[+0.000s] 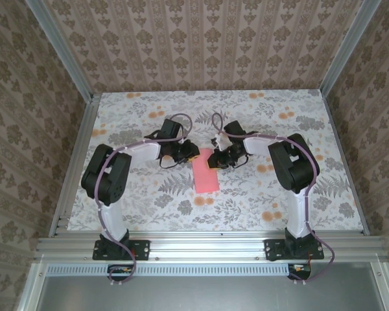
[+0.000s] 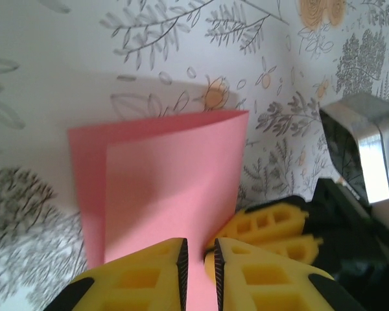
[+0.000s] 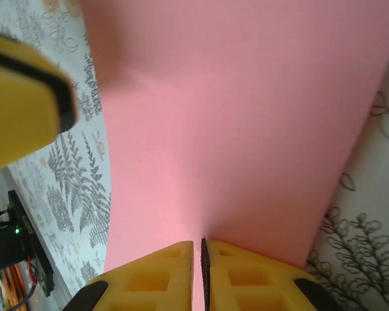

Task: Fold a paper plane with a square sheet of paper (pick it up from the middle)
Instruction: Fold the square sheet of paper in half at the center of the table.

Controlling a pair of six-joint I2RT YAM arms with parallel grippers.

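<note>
The pink-red sheet of paper (image 1: pixel 206 175) lies folded in half as a narrow rectangle at the table's middle; no pointed paper plane is in view. In the left wrist view the paper's (image 2: pixel 168 181) upper layer sits offset over the lower one. My left gripper (image 2: pixel 201 259) hovers at its far end, its jaws a narrow gap apart with pink showing between them. My right gripper (image 3: pixel 198 259) is slightly open on the paper. Its yellow fingers (image 2: pixel 266 227) press on its surface right beside my left fingertips. Both grippers (image 1: pixel 193 154) (image 1: pixel 219 157) meet at the paper's far end.
The table (image 1: pixel 149 194) is covered in floral print with small orange flowers (image 1: pixel 204 201). Patterned walls and aluminium rails (image 1: pixel 71 162) enclose it on three sides. A left finger (image 3: pixel 19 97) juts in close above the paper.
</note>
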